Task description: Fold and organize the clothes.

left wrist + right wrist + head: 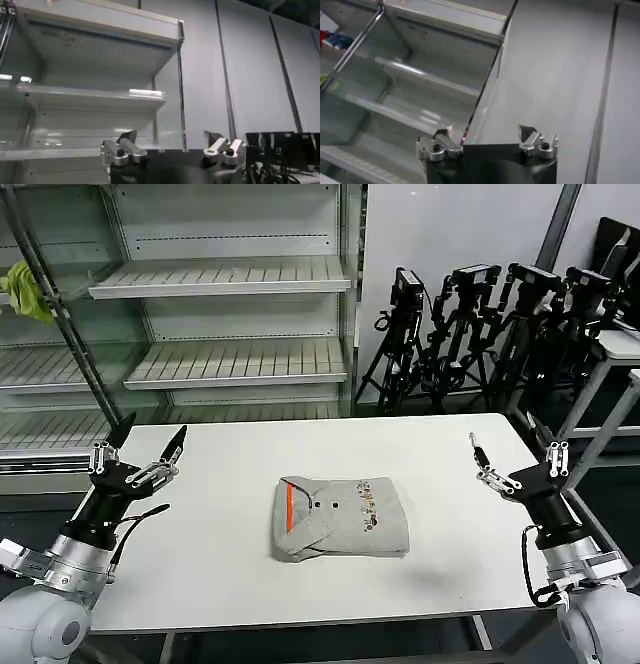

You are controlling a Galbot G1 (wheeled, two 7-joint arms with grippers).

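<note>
Shirt [340,517]: folded, mid-table [230,584], orange strip up. Left gripper [146,446], right gripper [510,449]: jaws spread, raised at table's sides, well apart from shirt; fold likely done.

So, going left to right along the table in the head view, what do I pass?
Left gripper, open → folded grey shirt in the middle of the table → right gripper, open.

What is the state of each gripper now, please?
Left gripper: open, holding nothing, raised over the table's left side.
Right gripper: open, holding nothing, over the right side.
</note>
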